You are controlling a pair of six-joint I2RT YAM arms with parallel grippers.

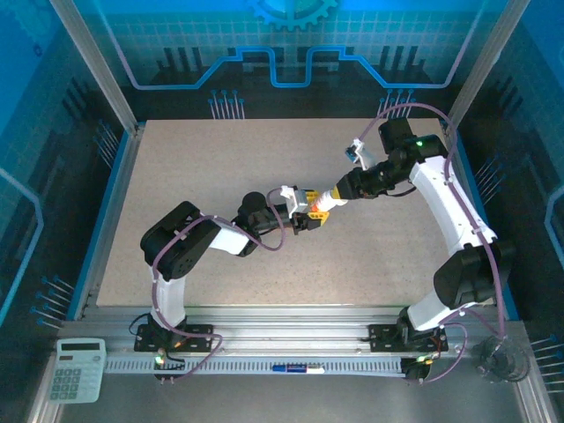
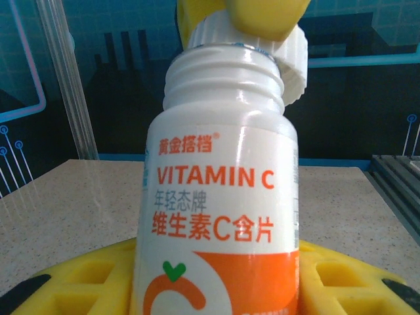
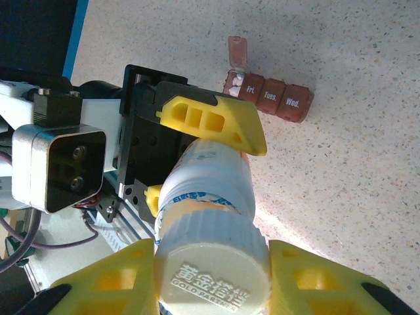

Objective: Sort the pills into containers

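**Three views, one bottle**

The top camera looks down from above and behind, taking in the whole counter (image 1: 220, 159). The left wrist camera faces the vitamin bottle (image 2: 223, 197) side-on, very close. The right wrist camera looks down on its cap (image 3: 213, 275), low in frame — all three share that bottle.

A speckled beige table (image 3: 367, 197) bears the reddish-brown containers (image 3: 275, 98), one lid open
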